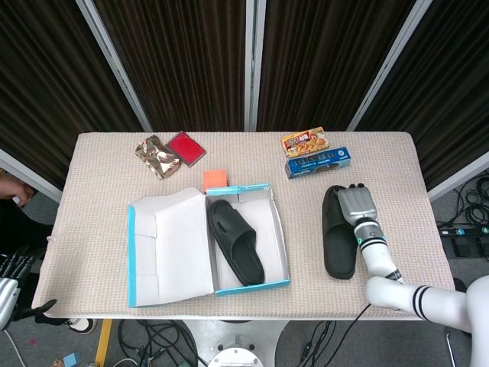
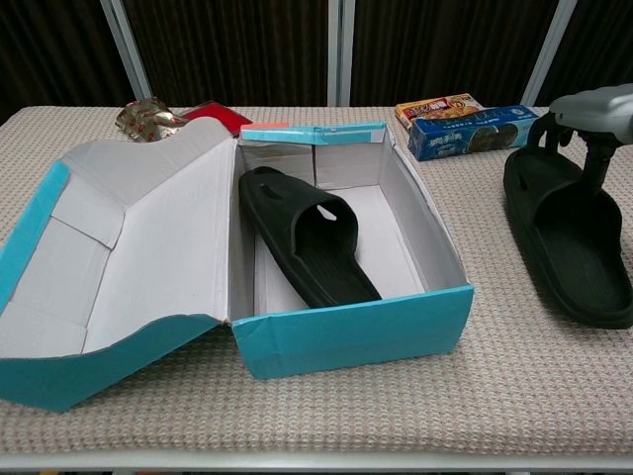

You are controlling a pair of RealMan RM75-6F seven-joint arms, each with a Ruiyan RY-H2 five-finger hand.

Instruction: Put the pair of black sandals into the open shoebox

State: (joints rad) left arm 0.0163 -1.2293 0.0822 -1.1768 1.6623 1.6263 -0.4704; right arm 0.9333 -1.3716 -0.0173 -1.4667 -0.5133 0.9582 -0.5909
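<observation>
The open shoebox [image 1: 281,238] lies at mid table with its lid [image 1: 168,248] folded out to the left. One black sandal [image 1: 235,241] rests inside it, on the left side of the box [image 2: 356,336], also seen in the chest view as the boxed sandal [image 2: 307,233]. The second black sandal [image 1: 338,243] is to the right of the box. My right hand [image 1: 356,205] grips its strap at the far end, fingers hooked around it [image 2: 591,119]. This sandal [image 2: 574,247] is partly cut off by the frame edge. My left hand [image 1: 11,267] hangs off the table's left front corner, fingers apart, holding nothing.
At the back right lie a yellow snack box [image 1: 304,142] and a blue box [image 1: 318,162]. A foil packet [image 1: 157,157] and a red packet [image 1: 186,147] lie at the back left. An orange block [image 1: 215,180] sits behind the shoebox.
</observation>
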